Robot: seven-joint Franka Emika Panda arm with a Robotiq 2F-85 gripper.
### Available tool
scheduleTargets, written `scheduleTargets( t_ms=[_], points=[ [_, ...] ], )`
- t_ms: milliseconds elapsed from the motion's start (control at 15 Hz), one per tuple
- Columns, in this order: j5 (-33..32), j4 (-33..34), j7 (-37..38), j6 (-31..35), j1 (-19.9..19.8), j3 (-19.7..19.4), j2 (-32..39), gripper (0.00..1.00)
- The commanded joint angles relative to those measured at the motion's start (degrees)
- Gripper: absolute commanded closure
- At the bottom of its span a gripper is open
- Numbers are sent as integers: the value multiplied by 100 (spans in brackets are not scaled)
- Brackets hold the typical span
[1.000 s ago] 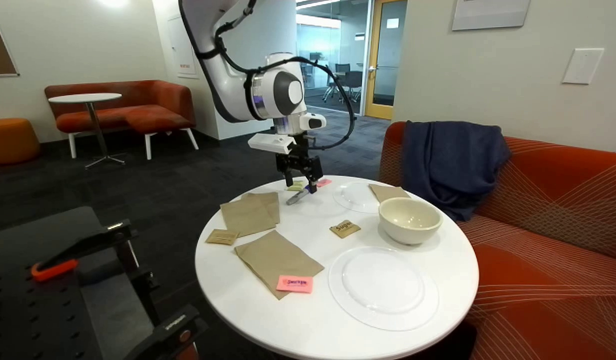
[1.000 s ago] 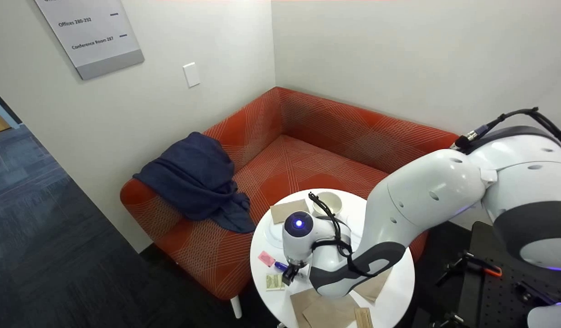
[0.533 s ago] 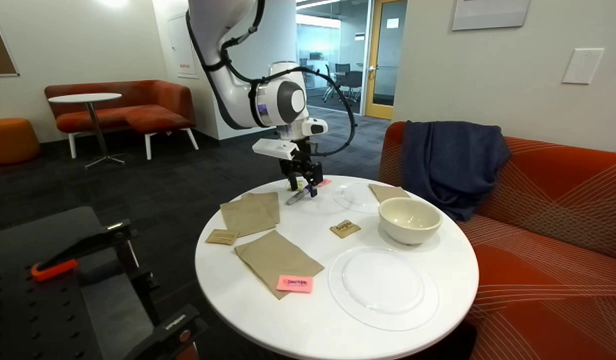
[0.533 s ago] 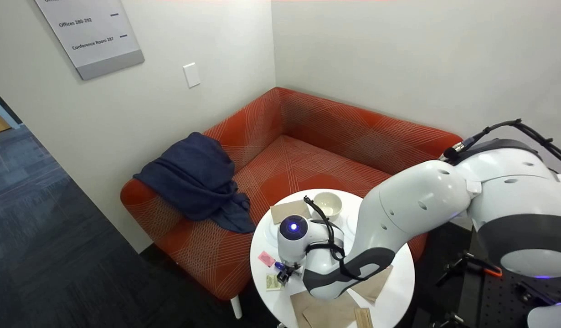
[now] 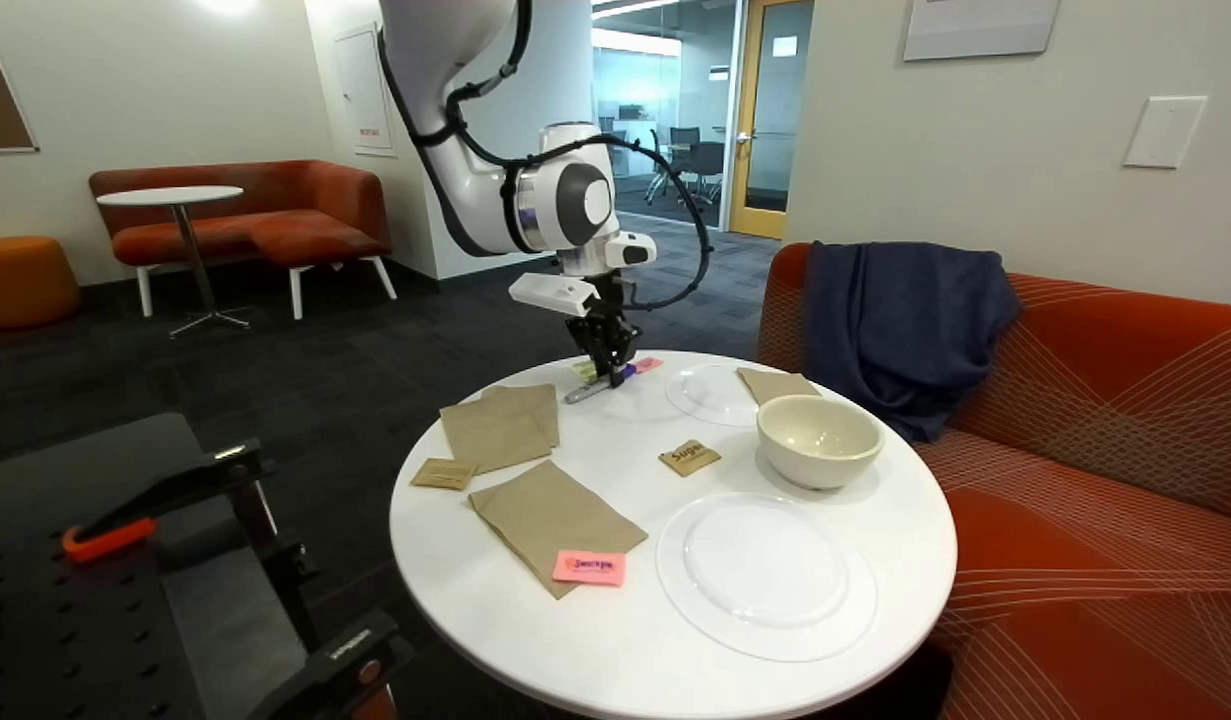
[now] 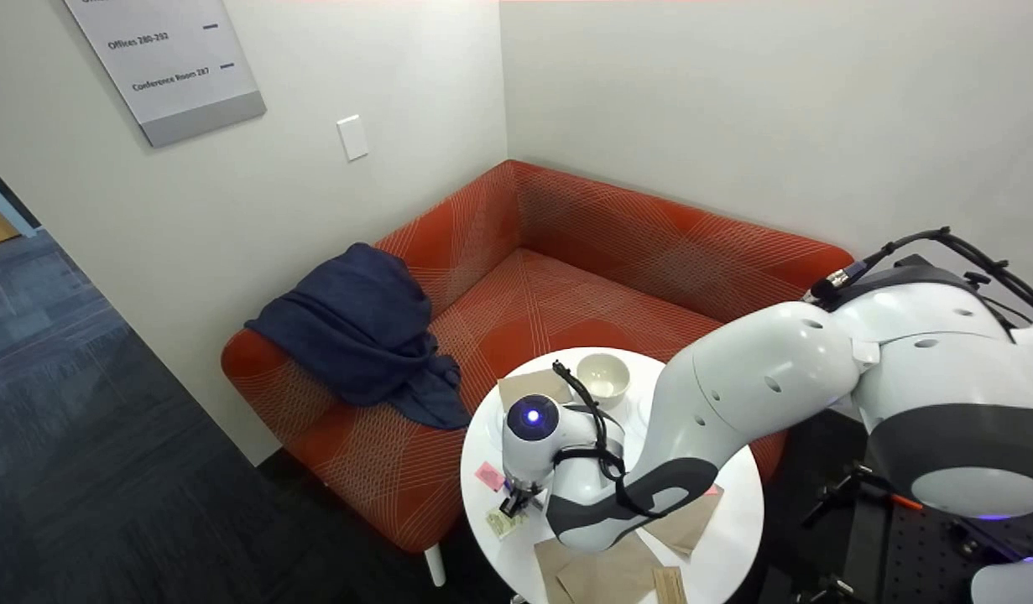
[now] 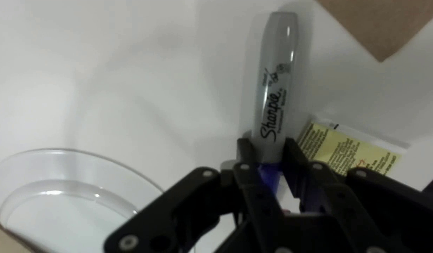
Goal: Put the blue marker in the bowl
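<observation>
The blue marker (image 7: 277,70), with a grey barrel and blue cap, lies on the round white table; its barrel also sticks out toward the front in an exterior view (image 5: 585,392). My gripper (image 7: 267,151) is closing on it where barrel meets cap, with a dark finger (image 7: 294,154) on either side. Seen from outside, the gripper (image 5: 616,380) is low over the table's far edge. The cream bowl (image 5: 820,445) stands upright across the table, well apart from the gripper, and shows in both exterior views (image 6: 603,377). The wrist view does not include the bowl.
A yellow packet (image 7: 350,149) lies close beside the gripper, and a pink packet (image 5: 649,365) just beyond the marker's cap. Clear plates (image 5: 765,560), brown napkins (image 5: 560,515) and a sugar packet (image 5: 690,457) also lie on the table (image 5: 535,640).
My gripper has come down slightly and gone from open to closing on the marker. The marker has shifted a little, and the yellow packet has turned slightly.
</observation>
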Motion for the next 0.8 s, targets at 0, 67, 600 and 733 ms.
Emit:
scheduleTargets(
  t_ms=[0, 67, 600, 733],
  points=[
    [174, 177, -180, -69, 5, -5, 72, 94],
    [174, 148, -167, -52, 12, -13, 44, 94],
    [143, -546, -66, 129, 66, -120, -677, 94],
    [123, -735, -35, 171, 73, -180, -905, 94]
  ],
)
